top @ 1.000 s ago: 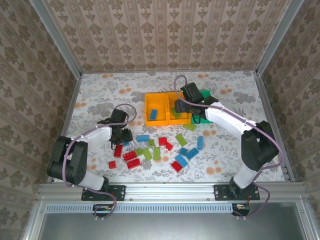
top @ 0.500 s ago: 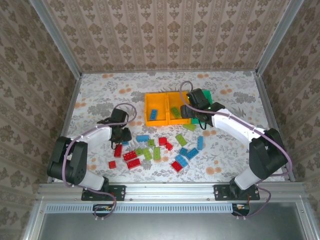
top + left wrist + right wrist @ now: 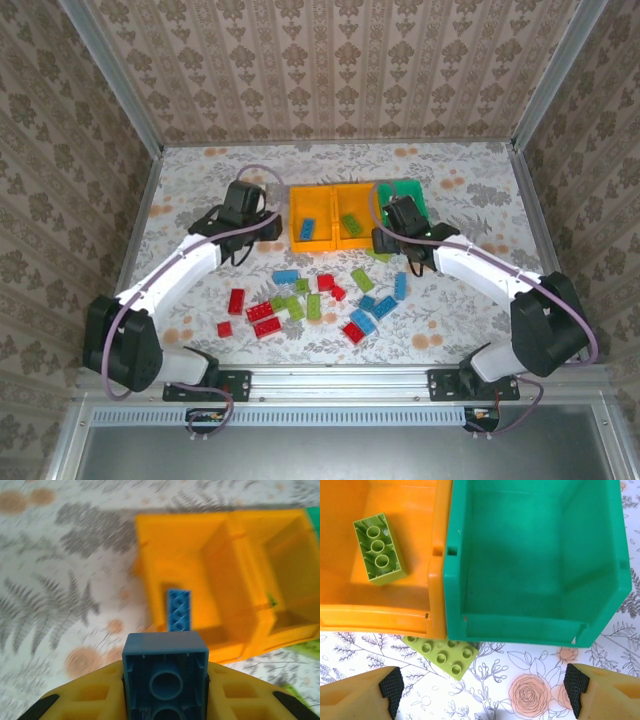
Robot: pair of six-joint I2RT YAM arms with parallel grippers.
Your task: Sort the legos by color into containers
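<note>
Loose red, blue, lime plastic lego bricks (image 3: 262, 311) on floral worktop (image 3: 200, 200), nearside of middle orange plastic bin (image 3: 436, 580). Right claw (image 3: 484, 687) spread wide, empty, near-right of it. Left claw (image 3: 165, 700) clamped on long blue brick (image 3: 165, 672), left of it. Long lime brick (image 3: 379, 547) inside it; second orange bin (image 3: 175, 565) holding long blue brick (image 3: 178, 609) and green bin (image 3: 535, 555) flank it.

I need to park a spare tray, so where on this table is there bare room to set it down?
Bare table runs along the back wall behind the bins, and again right of the green bin toward the table's right edge. It's crowded in front of the bins, where loose legos lie scattered toward the near edge.
</note>
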